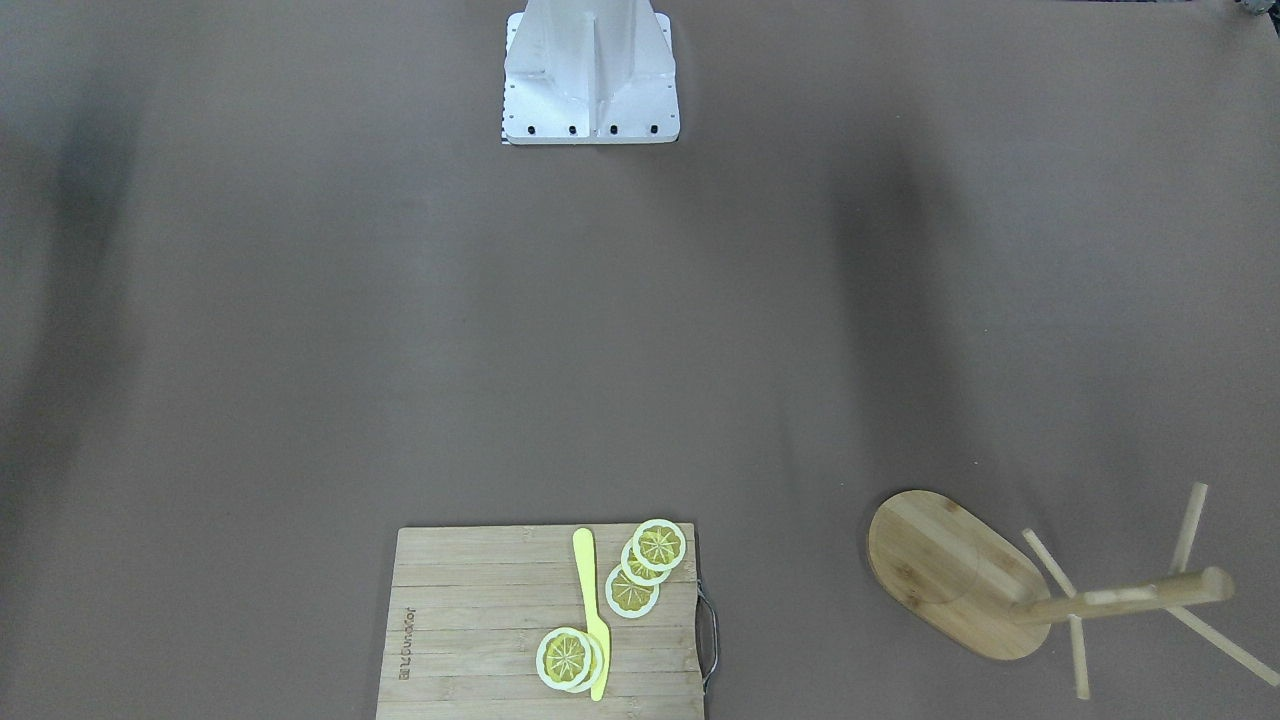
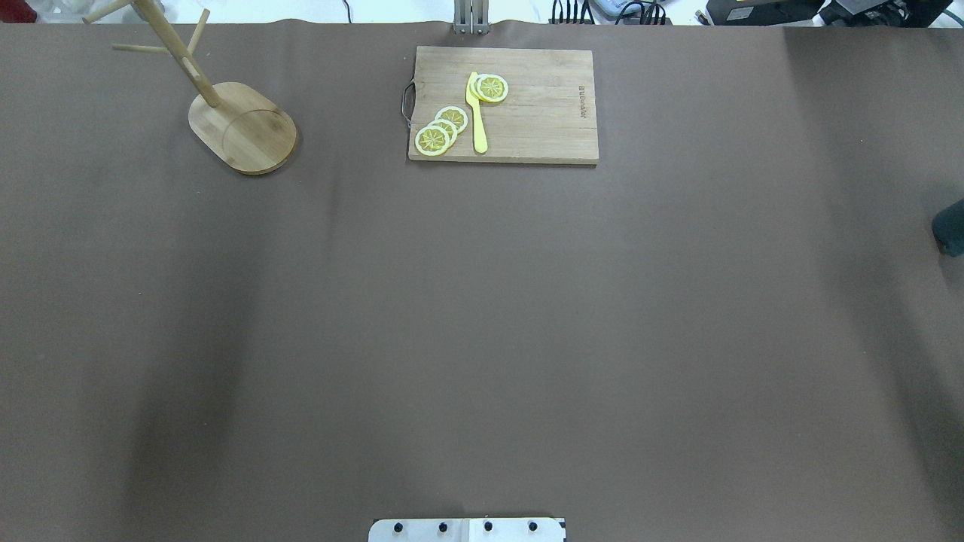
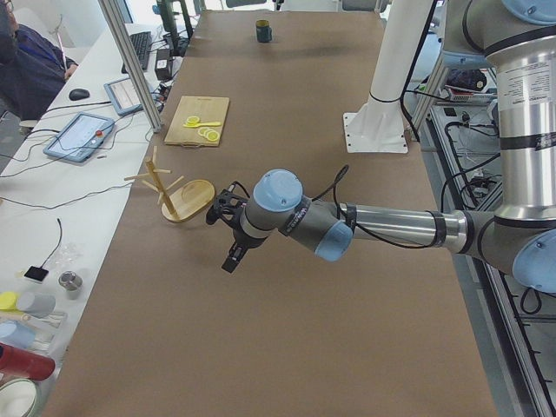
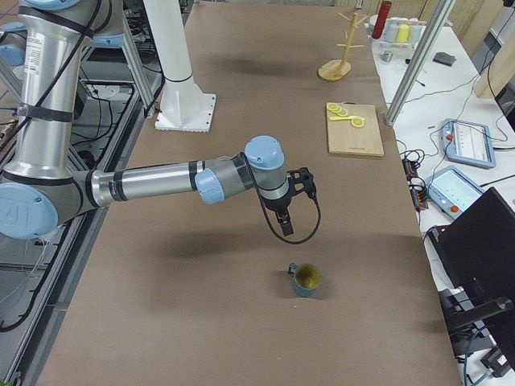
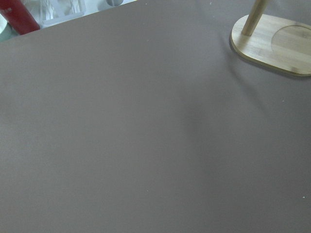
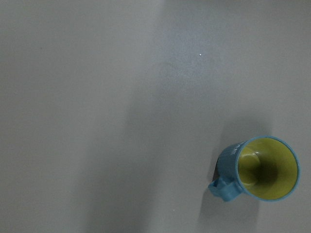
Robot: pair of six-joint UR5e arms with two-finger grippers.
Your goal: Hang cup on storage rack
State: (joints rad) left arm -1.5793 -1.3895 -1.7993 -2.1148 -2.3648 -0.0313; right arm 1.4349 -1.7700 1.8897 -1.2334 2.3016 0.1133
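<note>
The cup (image 4: 306,279) stands upright on the brown table near the robot's right end, with its yellow-green inside showing. It also shows in the right wrist view (image 6: 257,169), at the overhead view's right edge (image 2: 949,228) and far off in the left side view (image 3: 263,31). The storage rack (image 2: 242,128) stands at the far left corner and also shows from the front (image 1: 955,570), from the left side (image 3: 178,195) and in the left wrist view (image 5: 274,41). My right gripper (image 4: 283,227) hangs above the table, up and to the left of the cup. My left gripper (image 3: 231,259) hangs near the rack. I cannot tell whether either is open or shut.
A slatted cutting board (image 2: 503,105) with lemon slices (image 2: 440,129) and a yellow knife (image 2: 477,113) lies at the far middle edge. The robot's white base (image 1: 590,75) stands at the near edge. Bottles and tablets sit on side benches beyond the table.
</note>
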